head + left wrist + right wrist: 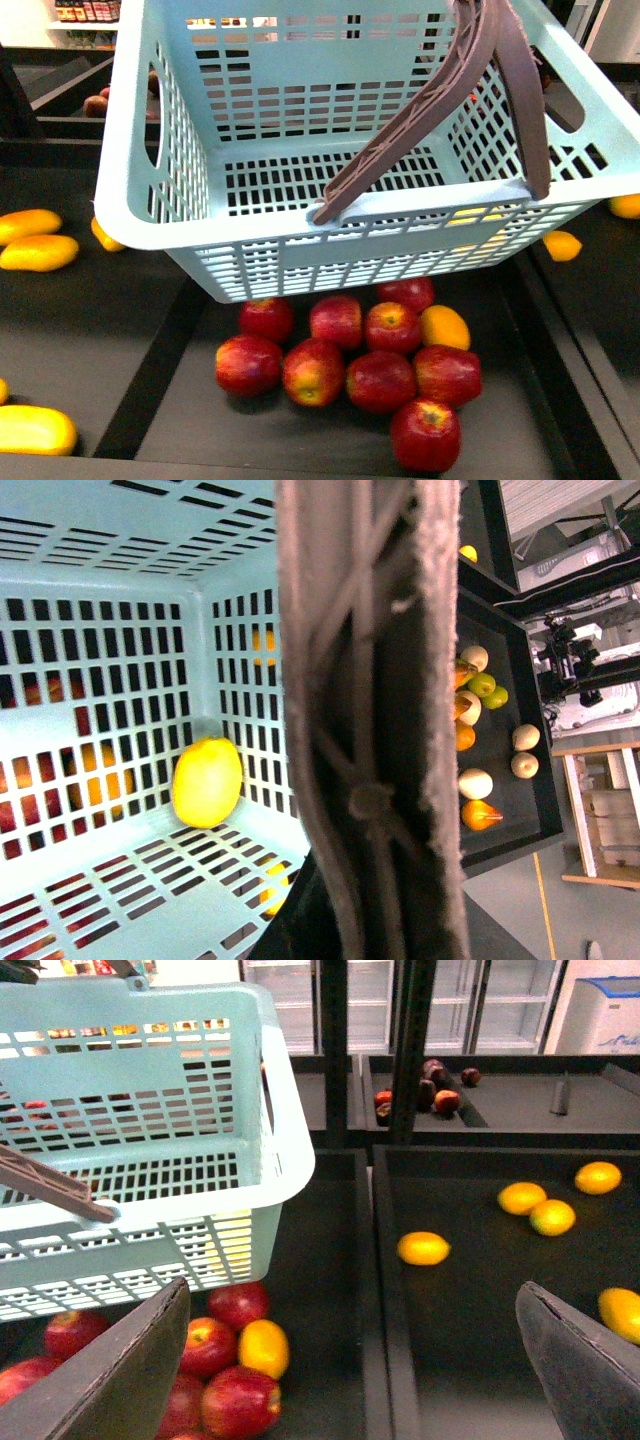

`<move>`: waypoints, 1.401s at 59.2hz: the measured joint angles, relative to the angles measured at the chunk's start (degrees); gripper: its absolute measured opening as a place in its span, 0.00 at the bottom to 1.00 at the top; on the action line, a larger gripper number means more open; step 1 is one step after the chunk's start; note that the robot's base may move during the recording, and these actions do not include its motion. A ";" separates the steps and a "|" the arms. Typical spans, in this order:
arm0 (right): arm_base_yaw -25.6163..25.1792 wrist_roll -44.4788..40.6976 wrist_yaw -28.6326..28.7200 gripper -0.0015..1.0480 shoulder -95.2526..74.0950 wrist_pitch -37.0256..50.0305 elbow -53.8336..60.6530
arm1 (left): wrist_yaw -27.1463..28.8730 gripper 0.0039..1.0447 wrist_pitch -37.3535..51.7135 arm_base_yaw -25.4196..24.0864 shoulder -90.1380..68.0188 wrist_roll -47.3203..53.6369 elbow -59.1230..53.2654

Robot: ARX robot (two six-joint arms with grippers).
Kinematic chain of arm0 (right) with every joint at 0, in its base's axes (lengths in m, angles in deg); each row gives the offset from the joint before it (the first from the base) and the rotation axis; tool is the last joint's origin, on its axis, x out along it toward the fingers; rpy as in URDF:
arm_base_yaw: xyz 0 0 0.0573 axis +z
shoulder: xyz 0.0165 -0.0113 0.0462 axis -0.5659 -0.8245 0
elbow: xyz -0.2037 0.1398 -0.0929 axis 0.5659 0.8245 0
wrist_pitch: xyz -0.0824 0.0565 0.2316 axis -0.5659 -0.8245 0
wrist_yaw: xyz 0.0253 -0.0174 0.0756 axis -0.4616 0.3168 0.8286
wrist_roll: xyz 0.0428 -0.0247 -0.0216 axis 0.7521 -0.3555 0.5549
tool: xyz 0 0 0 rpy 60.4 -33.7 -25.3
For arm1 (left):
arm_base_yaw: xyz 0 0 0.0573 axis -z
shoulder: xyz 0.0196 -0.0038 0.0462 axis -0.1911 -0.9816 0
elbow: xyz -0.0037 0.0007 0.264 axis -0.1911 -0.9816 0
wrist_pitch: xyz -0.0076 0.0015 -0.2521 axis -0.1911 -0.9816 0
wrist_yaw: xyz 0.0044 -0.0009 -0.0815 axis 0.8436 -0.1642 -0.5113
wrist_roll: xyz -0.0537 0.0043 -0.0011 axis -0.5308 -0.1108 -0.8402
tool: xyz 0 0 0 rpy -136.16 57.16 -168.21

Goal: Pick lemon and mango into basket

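Note:
The turquoise basket (130, 150) hangs above the trays, lifted by its two grey-brown handles (440, 100). My left gripper (370, 880) is shut on those handles, which fill its wrist view. One lemon (207, 781) lies on the basket floor in a corner. Yellow mangoes (38, 253) lie in the left tray, with another (35, 430) near the front edge. More lemons (423, 1248) are scattered in the right tray. My right gripper (352, 1360) is open and empty, hovering over the divider between the apple tray and the lemon tray.
A heap of red apples (380, 380) with one yellow-orange fruit (445, 327) lies below the basket. Raised black dividers (368, 1290) separate the trays. A far tray holds pears and oranges (475, 780). Shelving and fridges stand behind.

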 joint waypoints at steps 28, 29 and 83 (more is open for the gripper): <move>0.04 0.02 0.07 0.92 0.02 0.02 0.00 | 0.52 0.04 0.02 -0.70 -0.02 0.26 0.00; 0.04 -0.02 0.24 0.92 0.09 0.00 0.00 | 0.50 0.04 0.00 -0.68 -0.02 0.31 0.00; 0.07 0.00 0.09 0.92 0.04 -0.02 0.02 | 0.74 0.04 0.02 -0.68 -0.02 0.48 -0.04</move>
